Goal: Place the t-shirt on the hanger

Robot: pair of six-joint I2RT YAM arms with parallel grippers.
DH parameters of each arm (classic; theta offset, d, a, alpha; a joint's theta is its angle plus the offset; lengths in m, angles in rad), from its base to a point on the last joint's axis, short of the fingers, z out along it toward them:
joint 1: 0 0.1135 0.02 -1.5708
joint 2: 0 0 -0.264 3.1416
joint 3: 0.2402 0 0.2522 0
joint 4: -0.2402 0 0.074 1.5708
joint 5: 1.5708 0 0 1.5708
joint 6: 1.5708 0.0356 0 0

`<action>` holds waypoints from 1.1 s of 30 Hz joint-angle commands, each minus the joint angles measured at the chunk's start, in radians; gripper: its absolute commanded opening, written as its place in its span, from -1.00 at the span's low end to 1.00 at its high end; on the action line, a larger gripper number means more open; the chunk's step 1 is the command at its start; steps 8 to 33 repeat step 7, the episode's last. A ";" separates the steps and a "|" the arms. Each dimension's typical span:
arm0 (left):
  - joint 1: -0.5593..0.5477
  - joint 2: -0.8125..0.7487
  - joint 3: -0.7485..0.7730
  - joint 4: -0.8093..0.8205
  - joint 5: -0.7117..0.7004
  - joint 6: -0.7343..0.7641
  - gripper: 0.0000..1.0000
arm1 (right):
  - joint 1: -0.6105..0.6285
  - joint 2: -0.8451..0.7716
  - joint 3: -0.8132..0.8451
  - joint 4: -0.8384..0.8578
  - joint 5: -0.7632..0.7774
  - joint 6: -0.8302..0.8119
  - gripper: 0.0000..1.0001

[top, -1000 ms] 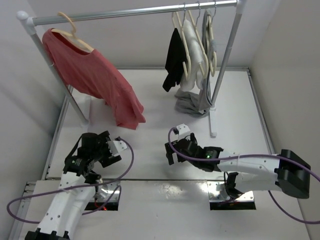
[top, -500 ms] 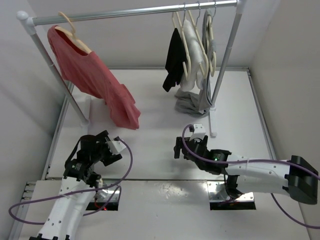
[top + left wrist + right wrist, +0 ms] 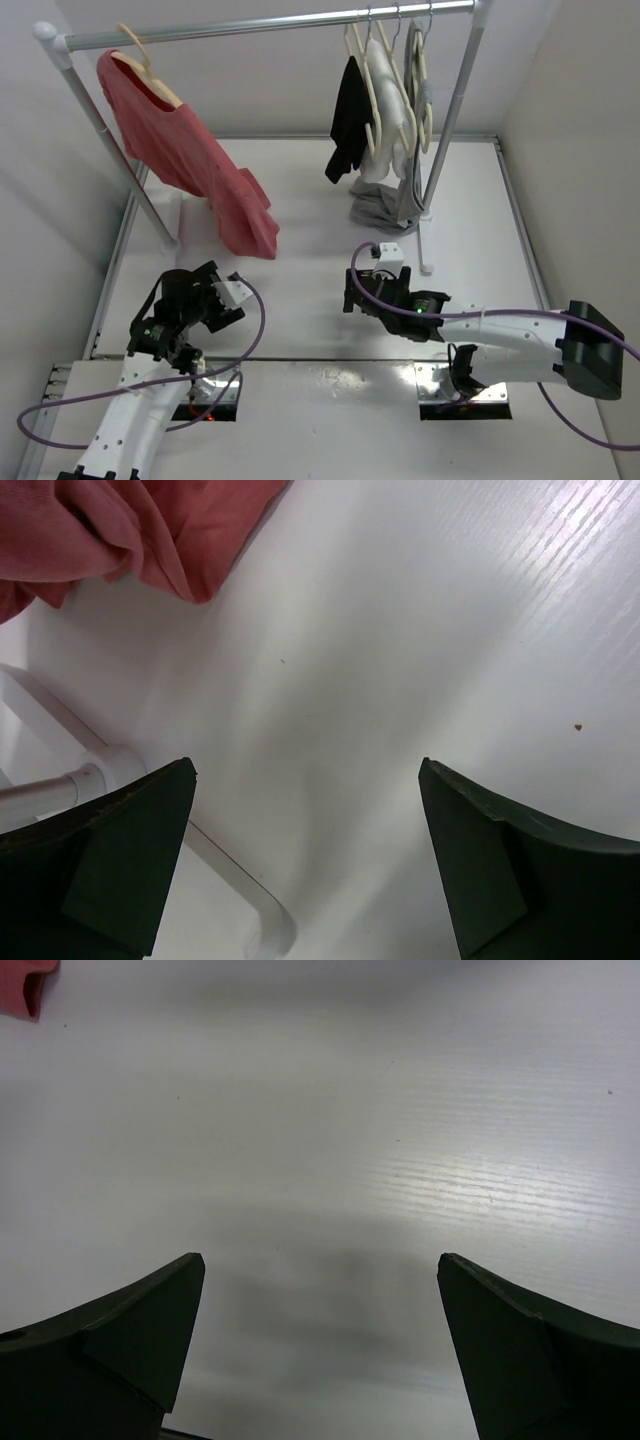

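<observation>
The faded-red t-shirt hangs on the peach-beige hanger, whose hook is over the rail at the far left. Its hem droops to the table and shows at the top left of the left wrist view. A red corner shows in the right wrist view. My left gripper is open and empty, low over the table in front of the shirt. My right gripper is open and empty over the middle of the table.
A metal clothes rail spans the back, its left post and foot near my left gripper. A black garment, cream-white hangers and a grey garment hang at the right by the right post.
The t-shirt has swung slightly on the hanger and settled. My right gripper moved right and back, then shifted slightly left. My left arm has stayed in place.
</observation>
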 commanded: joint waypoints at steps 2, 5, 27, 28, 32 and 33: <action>0.003 -0.007 0.001 0.030 0.028 -0.010 0.99 | -0.003 0.004 0.039 -0.020 0.011 0.020 1.00; 0.003 -0.007 0.001 0.030 0.028 -0.010 0.99 | -0.003 -0.034 0.025 -0.007 -0.007 -0.006 1.00; 0.003 -0.007 0.001 0.030 0.028 -0.010 0.99 | -0.003 -0.075 -0.010 0.021 -0.007 -0.006 1.00; 0.003 -0.007 0.001 0.030 0.028 -0.010 0.99 | -0.003 -0.075 -0.010 0.021 -0.007 -0.006 1.00; 0.003 -0.007 0.001 0.030 0.028 -0.010 0.99 | -0.003 -0.075 -0.010 0.021 -0.007 -0.006 1.00; 0.003 -0.007 0.001 0.030 0.028 -0.010 0.99 | -0.003 -0.075 -0.010 0.021 -0.007 -0.006 1.00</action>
